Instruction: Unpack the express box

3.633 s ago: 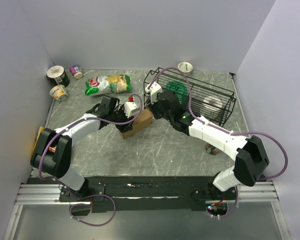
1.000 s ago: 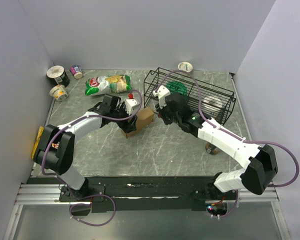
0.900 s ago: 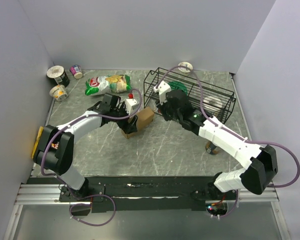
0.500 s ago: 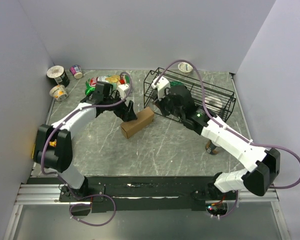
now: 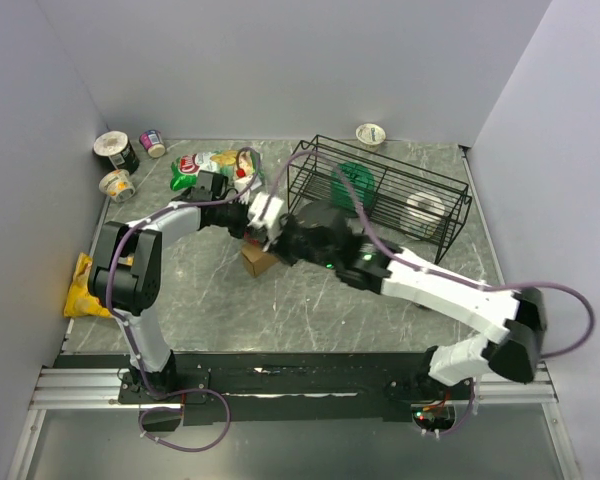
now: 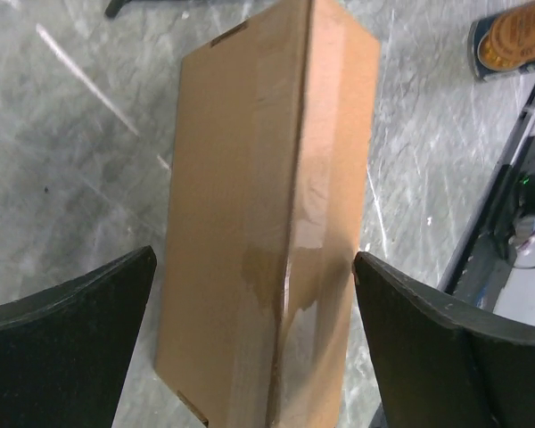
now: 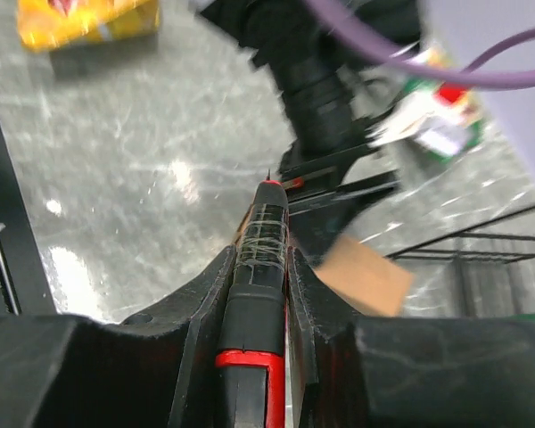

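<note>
Jaws on the left gape astride the express box (image 6: 267, 223) lying on the worktop (image 6: 71, 134) and should pinch it steady before the right jaws, clamped on a pointed cutter (image 7: 260, 267), slit its taped seam (image 6: 294, 250) shallowly.

Box (image 6: 250, 205): matt brown cardboard, a glossy tape strip (image 6: 316, 205) along its seam (it catches the light). Under it, the table (image 6: 71, 160) looks like polished grey stone.
</note>
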